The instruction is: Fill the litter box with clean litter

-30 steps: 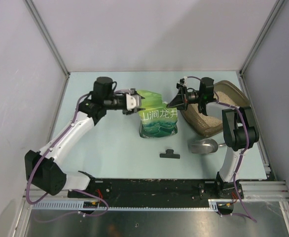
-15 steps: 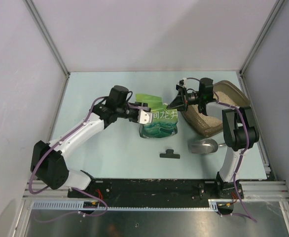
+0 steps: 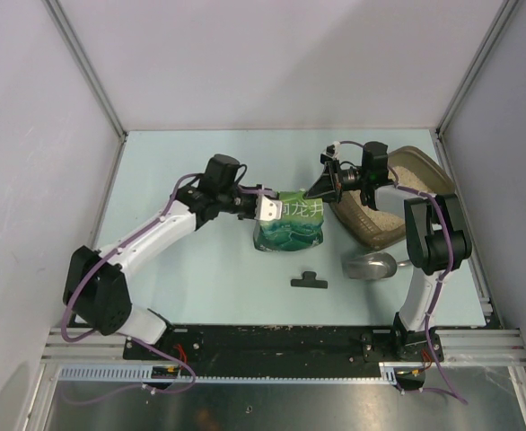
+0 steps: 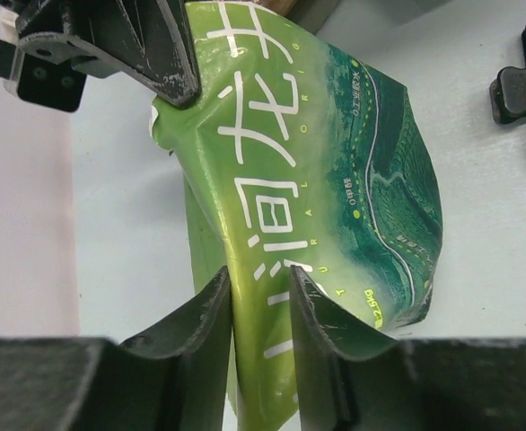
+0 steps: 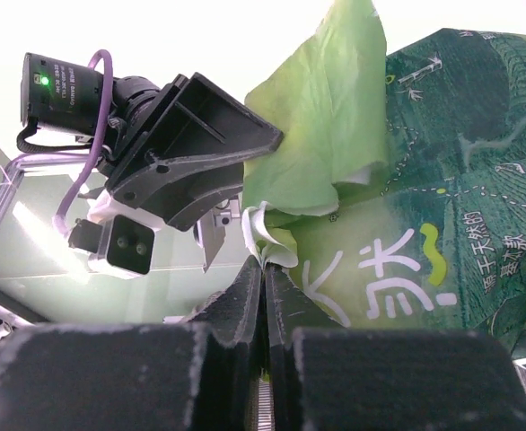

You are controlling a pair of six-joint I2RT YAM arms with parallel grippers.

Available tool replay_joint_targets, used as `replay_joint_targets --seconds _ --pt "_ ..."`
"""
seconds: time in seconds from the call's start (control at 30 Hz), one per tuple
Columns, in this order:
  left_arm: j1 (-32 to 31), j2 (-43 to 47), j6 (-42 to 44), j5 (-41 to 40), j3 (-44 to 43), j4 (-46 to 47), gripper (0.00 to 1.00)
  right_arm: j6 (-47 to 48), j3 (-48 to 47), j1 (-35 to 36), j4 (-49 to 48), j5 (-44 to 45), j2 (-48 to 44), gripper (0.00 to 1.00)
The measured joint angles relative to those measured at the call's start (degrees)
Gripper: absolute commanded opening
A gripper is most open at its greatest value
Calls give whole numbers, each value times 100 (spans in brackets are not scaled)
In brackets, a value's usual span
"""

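The litter box (image 3: 371, 238) sits just right of the green bag (image 3: 290, 232), with clean litter (image 3: 381, 218) lying inside it. The left hand (image 3: 268, 212) is closing on the bag's left edge, and the right hand (image 3: 320, 189) pinches its top right corner.

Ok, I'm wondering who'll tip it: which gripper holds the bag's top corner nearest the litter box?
The right gripper, pinched shut on that corner beside the litter box; the left gripper is closing on the bag's far side edge.
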State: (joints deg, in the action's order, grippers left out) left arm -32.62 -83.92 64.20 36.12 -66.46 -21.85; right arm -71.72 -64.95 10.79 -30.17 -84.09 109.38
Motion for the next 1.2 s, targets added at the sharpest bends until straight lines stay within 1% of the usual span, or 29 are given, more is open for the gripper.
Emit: replay_joint_targets --seconds 0.03,0.1,0.17,0.2,0.23,0.27,0.3,0.4,0.53,0.67,0.73,0.77,0.8,0.83,0.87,0.9,0.97,1.0,1.07,1.13,1.2 --pt "0 -9 -39 2 -2 0 26 2 0 0 0 0 0 0" --pt "0 -22 -146 11 -7 4 18 4 0 0 11 -2 0 0" --pt "0 -55 -267 28 -33 2 15 26 0 -2 15 0 0 1" --pt "0 -76 -319 33 -50 0 13 39 0 -13 17 2 0 4" --pt "2 -96 -404 46 -68 2 11 44 0 -37 20 4 0 15" --pt "2 -116 -472 57 -90 4 10 55 0 -59 24 9 0 18" --pt "7 -142 -564 70 -125 2 9 72 0 -87 48 13 0 27" --pt "24 -184 -741 111 -157 9 8 101 -2 -302 83 -31 -44 34" --pt "66 -197 -914 155 -162 26 7 249 -2 -868 13 -48 -201 35" --pt "92 -197 -1047 177 -162 31 7 448 -11 -1318 -437 13 -450 37" --pt "111 -197 -1095 199 -162 31 7 802 -33 -1366 -507 149 -651 41" --pt "116 -197 -1126 205 -162 28 7 1191 -70 -1360 -310 299 -791 42" --pt "120 -197 -1137 210 -162 31 7 1740 -177 -1344 164 424 -951 41" --pt "125 -199 -1167 216 -162 28 7 2634 -389 -1307 868 697 -1145 41" --pt "127 -205 -1180 225 -164 31 7 3425 -568 -1252 1375 911 -1285 42" --pt "131 -216 -1198 238 -175 31 7 4518 -837 -1137 2173 1314 -1510 45" --pt "144 -258 -1281 269 -227 22 6 6472 -1038 -719 3165 2107 -2046 48" --pt "155 -273 -1320 286 -247 24 6 7152 -1025 -490 3445 2343 -2306 50" --pt "179 -304 -1388 323 -271 22 6 8712 -726 133 3744 2796 -3014 51" --pt "197 -319 -1458 356 -284 22 6 9798 -511 514 4063 2992 -3467 53" --pt "203 -330 -1517 382 -299 13 6 10780 -452 686 4347 3163 -3602 55"
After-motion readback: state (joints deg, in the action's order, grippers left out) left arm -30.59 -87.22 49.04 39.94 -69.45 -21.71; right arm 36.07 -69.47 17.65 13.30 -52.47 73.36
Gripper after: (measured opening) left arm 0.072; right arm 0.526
